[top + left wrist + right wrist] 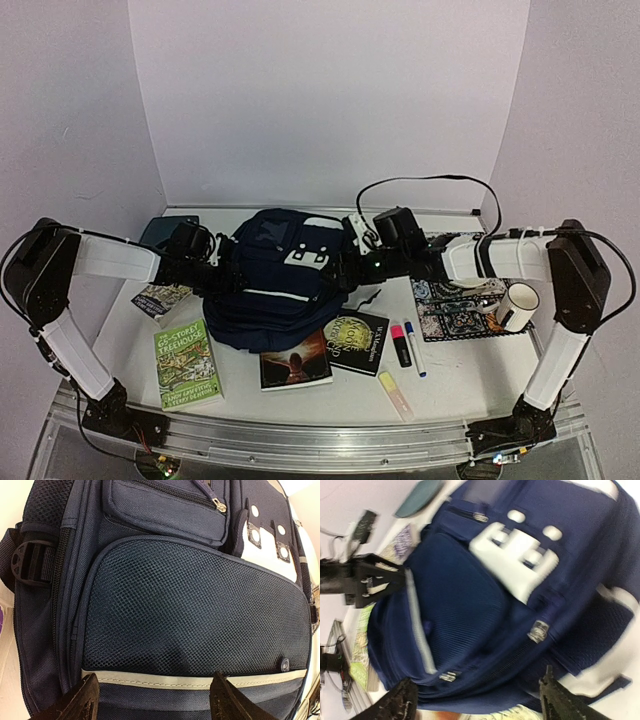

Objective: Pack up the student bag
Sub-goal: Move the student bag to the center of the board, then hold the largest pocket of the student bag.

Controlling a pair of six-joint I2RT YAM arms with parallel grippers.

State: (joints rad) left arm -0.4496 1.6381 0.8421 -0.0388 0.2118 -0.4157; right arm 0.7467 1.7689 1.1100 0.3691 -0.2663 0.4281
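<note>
The student bag (272, 295) is laid near the middle of the surface (470, 372), front side up, with its white buckle patches (303, 256) turned toward the far wall. It is flanked by both arms. The left pincer (155, 676) is held at the bag's left side with its fingers (82, 700) spread wide, released, and the mesh pocket (190, 605) and a thin white stripe (200, 682) are seen just ahead of them. The right pincer (477, 675) is held at the bag's right side, likewise released, nothing being grasped. Whether either pincer touches the fabric cannot be told.

A green book (188, 365) is placed near the front-left of the bag, and a dark book (295, 362) is partly tucked under the bag's near edge. A black book (357, 340) lies just beside it, followed to the right by a pink highlighter (399, 345) and a blue pen (414, 348). A yellow highlighter (395, 393) is set nearer the front. A white mug (517, 305) is laid on a patterned mat (450, 305) at the right.
</note>
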